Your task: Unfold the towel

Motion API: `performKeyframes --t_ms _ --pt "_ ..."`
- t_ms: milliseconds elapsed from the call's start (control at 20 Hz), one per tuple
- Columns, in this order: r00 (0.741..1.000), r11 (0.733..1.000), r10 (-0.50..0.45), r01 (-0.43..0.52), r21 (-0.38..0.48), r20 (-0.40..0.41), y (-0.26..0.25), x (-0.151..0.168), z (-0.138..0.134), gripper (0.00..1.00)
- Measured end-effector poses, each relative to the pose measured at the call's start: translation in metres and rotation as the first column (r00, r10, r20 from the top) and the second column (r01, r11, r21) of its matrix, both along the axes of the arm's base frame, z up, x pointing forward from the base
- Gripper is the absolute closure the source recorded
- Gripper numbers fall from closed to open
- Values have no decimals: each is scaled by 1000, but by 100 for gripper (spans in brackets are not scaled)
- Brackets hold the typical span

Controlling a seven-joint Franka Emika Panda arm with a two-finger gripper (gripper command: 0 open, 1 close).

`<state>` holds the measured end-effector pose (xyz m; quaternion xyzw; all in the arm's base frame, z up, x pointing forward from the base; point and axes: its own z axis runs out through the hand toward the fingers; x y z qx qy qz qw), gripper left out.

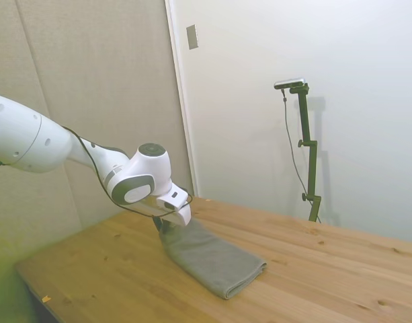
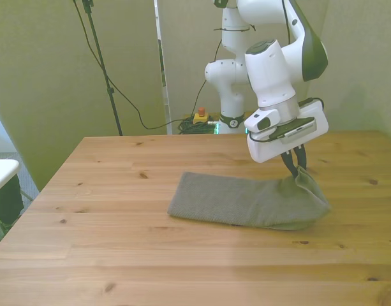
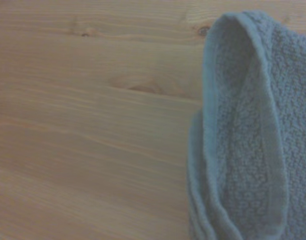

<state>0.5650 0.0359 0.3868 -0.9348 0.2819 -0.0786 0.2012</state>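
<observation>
The grey terry towel [image 2: 240, 201] lies stretched out as a long strip across the wooden table [image 2: 118, 255]. Its end at the front view's right is lifted a little off the wood. My gripper [image 2: 296, 167] is shut on that raised end, low over the table. In the side view the towel [image 1: 212, 259] runs from under the gripper [image 1: 164, 227] toward the near right. From the wrist camera I see the towel's hemmed, folded edge [image 3: 242, 140] close up, with bare wood beside it.
The table's edge at the front view's right runs not far beyond the gripper. A white surface [image 2: 0, 172] stands off the table at the front view's left. Cables and a red button box [image 2: 200, 115] sit by my base behind.
</observation>
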Motion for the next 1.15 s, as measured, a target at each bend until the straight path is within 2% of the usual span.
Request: performKeyframes --t_ms 550,650,700,850,1000,1150 --pt "1000 1000 22 -22 7 5 22 -3 8 0" --pt "1000 1000 -2 1 -26 -14 24 -5 12 0" --pt "999 996 -47 44 -73 -28 20 -7 15 0" --pt "988 973 -152 145 -181 -27 7 -13 27 0" --pt "971 944 -234 216 -249 -44 13 -24 45 0" --pt "934 893 -349 307 -330 -75 15 -43 62 0"
